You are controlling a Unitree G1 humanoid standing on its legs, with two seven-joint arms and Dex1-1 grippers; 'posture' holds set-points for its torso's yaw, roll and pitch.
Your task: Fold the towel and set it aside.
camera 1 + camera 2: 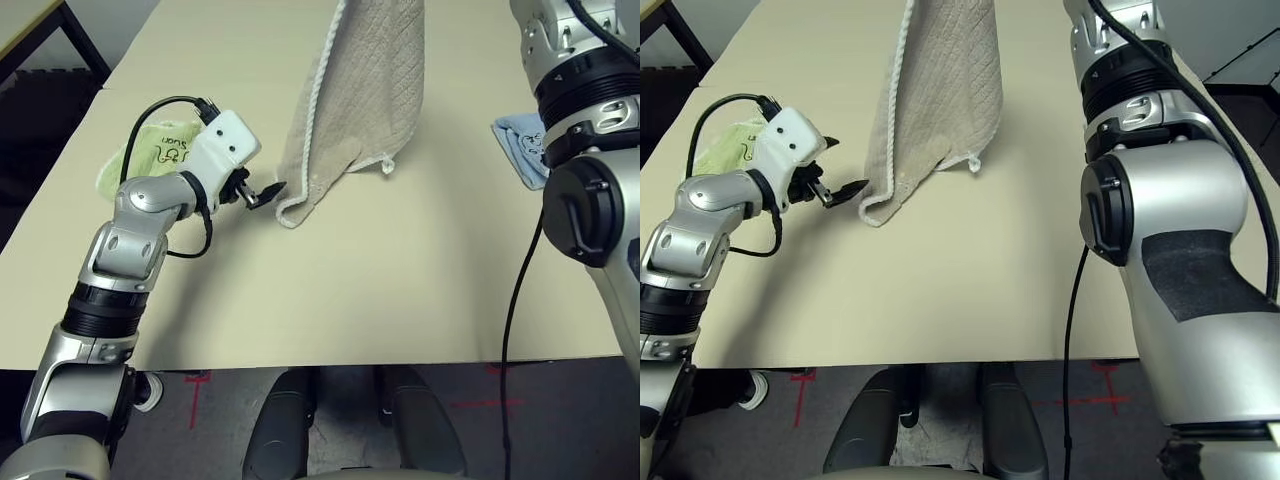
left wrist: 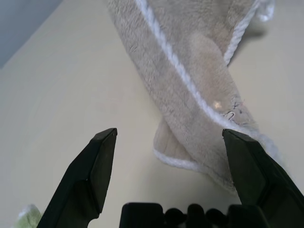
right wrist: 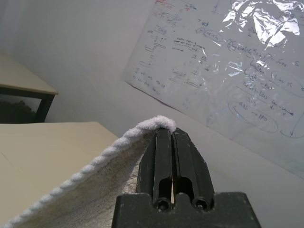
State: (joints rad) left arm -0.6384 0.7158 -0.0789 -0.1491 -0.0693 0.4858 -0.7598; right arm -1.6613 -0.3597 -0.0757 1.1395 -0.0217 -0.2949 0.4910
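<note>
Right gripper (image 3: 171, 137): jaws clamped on the white-trimmed top edge of the towel (image 1: 355, 100), which hangs with its lower end crumpled on the desk (image 1: 400, 270). Left gripper (image 1: 262, 193): jaws spread wide, empty, just beside the towel's lower fold

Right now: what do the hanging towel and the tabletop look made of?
Towel: looks like beige terry cloth, soft and matte; fuzzy nap and quilted diamond texture, with a white corded edge trim. It drapes limply from the right gripper.
Table: smooth matte cream surface, probably laminate; flat, even and without visible grain, so the core can't be told.
</note>
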